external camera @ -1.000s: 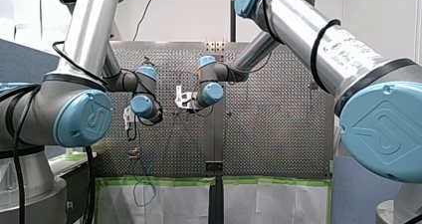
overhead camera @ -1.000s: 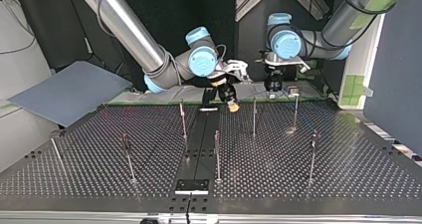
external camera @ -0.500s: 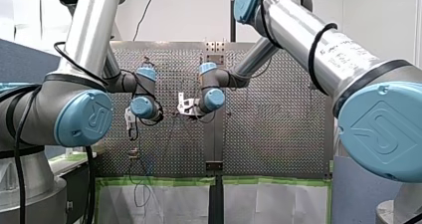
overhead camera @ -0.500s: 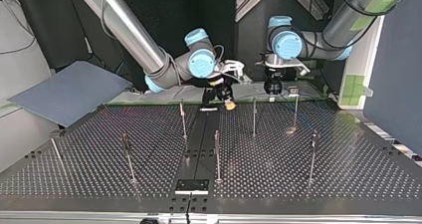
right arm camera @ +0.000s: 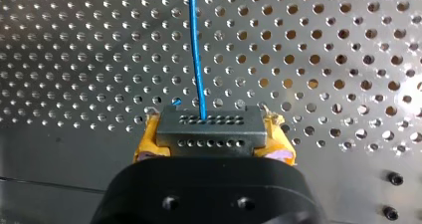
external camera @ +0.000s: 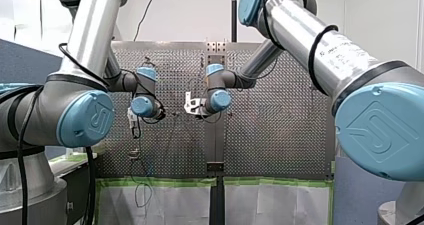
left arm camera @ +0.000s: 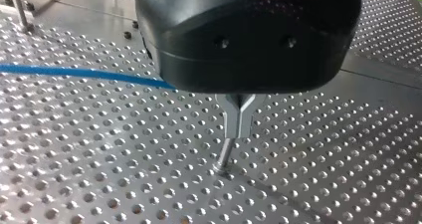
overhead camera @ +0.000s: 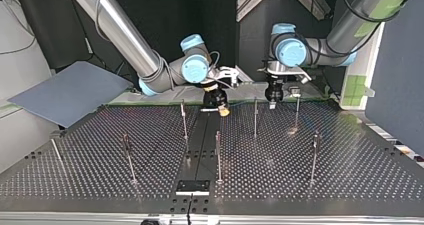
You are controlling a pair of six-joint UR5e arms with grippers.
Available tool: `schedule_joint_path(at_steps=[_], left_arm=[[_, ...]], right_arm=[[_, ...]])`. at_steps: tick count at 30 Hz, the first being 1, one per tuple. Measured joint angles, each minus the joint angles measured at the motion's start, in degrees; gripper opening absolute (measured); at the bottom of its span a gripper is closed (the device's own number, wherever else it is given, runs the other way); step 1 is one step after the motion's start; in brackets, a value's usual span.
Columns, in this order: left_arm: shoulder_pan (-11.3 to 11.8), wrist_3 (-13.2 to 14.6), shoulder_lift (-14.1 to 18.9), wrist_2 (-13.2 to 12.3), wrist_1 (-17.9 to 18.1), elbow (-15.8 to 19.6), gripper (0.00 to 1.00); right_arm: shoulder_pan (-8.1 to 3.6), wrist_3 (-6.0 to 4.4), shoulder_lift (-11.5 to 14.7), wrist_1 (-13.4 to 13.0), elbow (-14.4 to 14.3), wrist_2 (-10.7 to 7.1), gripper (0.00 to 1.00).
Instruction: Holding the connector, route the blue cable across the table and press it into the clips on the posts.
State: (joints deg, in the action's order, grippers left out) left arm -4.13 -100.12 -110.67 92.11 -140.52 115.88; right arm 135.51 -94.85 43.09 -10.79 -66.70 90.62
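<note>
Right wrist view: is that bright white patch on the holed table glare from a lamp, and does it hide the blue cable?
Right wrist view: probably lamp glare on the bare metal table, far to the side of the connector; the blue cable runs clear of it and shows all the way. Left wrist view: only soft gleams on the table, and the cable stands out plainly.

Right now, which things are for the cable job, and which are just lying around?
For the job: blue cable, connector, my right claw gripping it, my left claw, posts.

Just lying about: grey-blue sheet, green tape, black plate.
</note>
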Motion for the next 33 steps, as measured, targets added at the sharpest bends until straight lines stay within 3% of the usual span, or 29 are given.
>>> schedule_joint_path(at_steps=[10, 19, 28, 29, 30, 32, 33], left_arm=[[0.56, -0.24, -4.46, -0.06, -1.02, -5.13, 0.0], [1.74, -0.13, -4.74, -0.15, -3.14, -9.01, 0.0], [2.24, 0.09, -4.76, -0.66, -3.54, -9.78, 0.0], [2.26, 0.14, -4.76, -0.68, -3.54, -9.78, 0.07], [2.26, 0.18, -4.76, -0.72, -3.54, -9.78, 0.07], [2.26, 0.23, -4.76, -0.8, -3.54, -9.76, 0.24], [2.26, 0.24, -4.76, -0.85, -3.55, -9.75, 0.24]], right_arm=[[-1.06, -0.15, -0.02, -0.57, 0.0, -0.26, 0.0], [-2.47, -0.47, -0.06, -1.76, 0.08, -0.33, 0.0], [-3.68, -0.66, -0.06, -1.87, 0.27, -0.68, 0.0], [-3.79, -0.67, -0.07, -1.87, 0.29, -0.68, 0.0], [-3.87, -0.67, -0.06, -1.87, 0.3, -0.69, 0.0], [-4.03, -0.66, -0.06, -1.87, 0.31, -0.69, 0.0], [-4.08, -0.66, -0.06, -1.87, 0.31, -0.7, 0.0]])
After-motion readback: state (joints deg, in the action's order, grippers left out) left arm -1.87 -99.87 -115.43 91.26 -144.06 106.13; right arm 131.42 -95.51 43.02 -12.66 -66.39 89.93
